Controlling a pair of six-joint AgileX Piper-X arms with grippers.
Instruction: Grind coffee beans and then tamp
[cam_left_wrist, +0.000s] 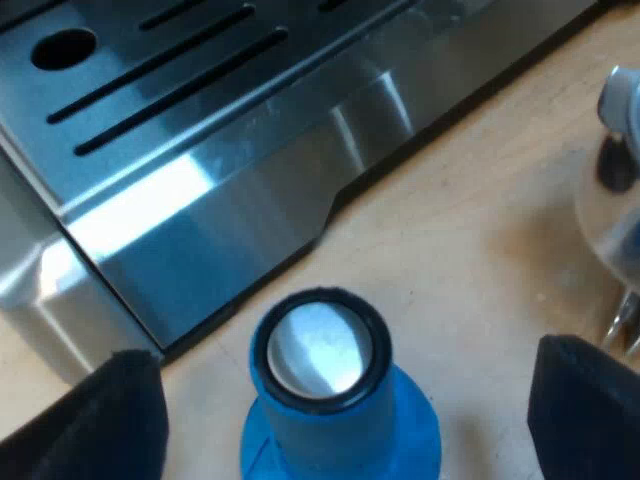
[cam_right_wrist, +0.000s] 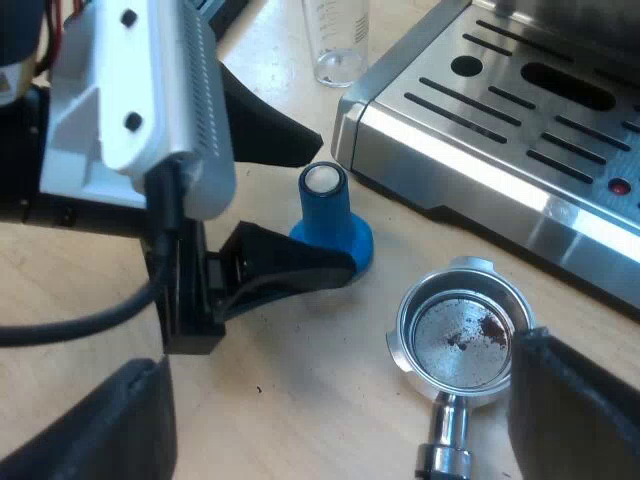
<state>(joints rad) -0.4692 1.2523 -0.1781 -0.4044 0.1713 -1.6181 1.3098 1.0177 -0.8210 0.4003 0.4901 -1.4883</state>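
While the round metal holder (cam_right_wrist: 462, 335) lies loose on the wooden table (cam_right_wrist: 320, 330), its basket bearing mere specks of grounds, I judge grinding and tamping both undone. One blue flared tamper (cam_left_wrist: 320, 400): upright and untouched, at twelve o'clock between the spread fingers of my left gripper (cam_left_wrist: 340, 370). My right gripper (cam_right_wrist: 340, 400): spread, empty, straddling the holder's handle. Steel espresso machine (cam_left_wrist: 200, 150): tray edge close beyond the tamper; bare table toward the holder.
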